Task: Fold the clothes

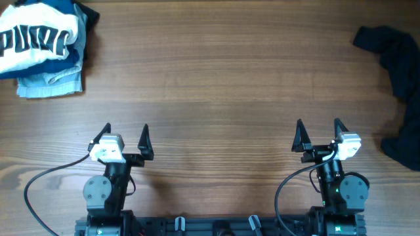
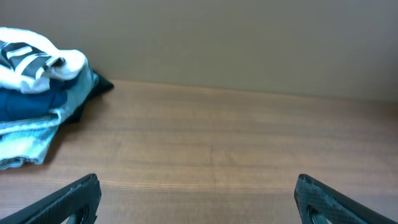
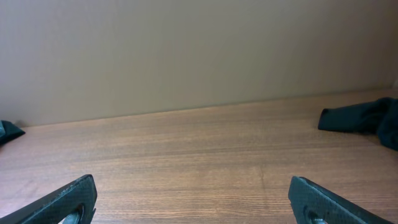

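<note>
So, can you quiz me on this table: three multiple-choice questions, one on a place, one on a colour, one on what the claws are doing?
1. Where is the white T-shirt?
A. far left corner, atop a pile
B. between the arms
C. in a gripper
2. What colour is the crumpled garment on the right?
A. red
B. nearly black
C. yellow
3. How are the left gripper and right gripper?
A. both open, empty
B. both shut
C. one holds cloth

A: it tops the pile. B: dark fabric at the right edge. A: jaws apart, nothing between.
</note>
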Controlling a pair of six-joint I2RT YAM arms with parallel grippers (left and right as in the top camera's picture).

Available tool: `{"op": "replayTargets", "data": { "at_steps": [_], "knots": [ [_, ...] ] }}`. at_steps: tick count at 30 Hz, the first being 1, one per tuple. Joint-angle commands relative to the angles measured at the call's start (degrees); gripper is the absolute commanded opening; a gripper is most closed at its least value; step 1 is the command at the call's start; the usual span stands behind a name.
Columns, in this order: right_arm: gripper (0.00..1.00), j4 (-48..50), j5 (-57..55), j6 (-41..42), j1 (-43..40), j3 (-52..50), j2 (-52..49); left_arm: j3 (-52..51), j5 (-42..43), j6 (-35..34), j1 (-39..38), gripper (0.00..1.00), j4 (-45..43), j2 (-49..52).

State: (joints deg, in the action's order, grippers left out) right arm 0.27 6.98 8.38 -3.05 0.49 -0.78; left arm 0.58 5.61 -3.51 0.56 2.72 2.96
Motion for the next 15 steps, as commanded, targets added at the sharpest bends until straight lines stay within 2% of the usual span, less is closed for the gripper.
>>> {"op": "replayTargets", "data": {
  "at_steps": [1,15],
  "knots": [
    [1.0,0.2,-0.8,0.8,0.2,-0.2,0.5,-0.3,-2.3,0.1,-1.1,1.0,1.6,-2.8],
    [1.0,0.2,-0.8,0.7,0.2,-0.2,0.5,-0.3,-2.2,-1.4,-1.1,1.0,1.5,-2.6]
  ]
}}
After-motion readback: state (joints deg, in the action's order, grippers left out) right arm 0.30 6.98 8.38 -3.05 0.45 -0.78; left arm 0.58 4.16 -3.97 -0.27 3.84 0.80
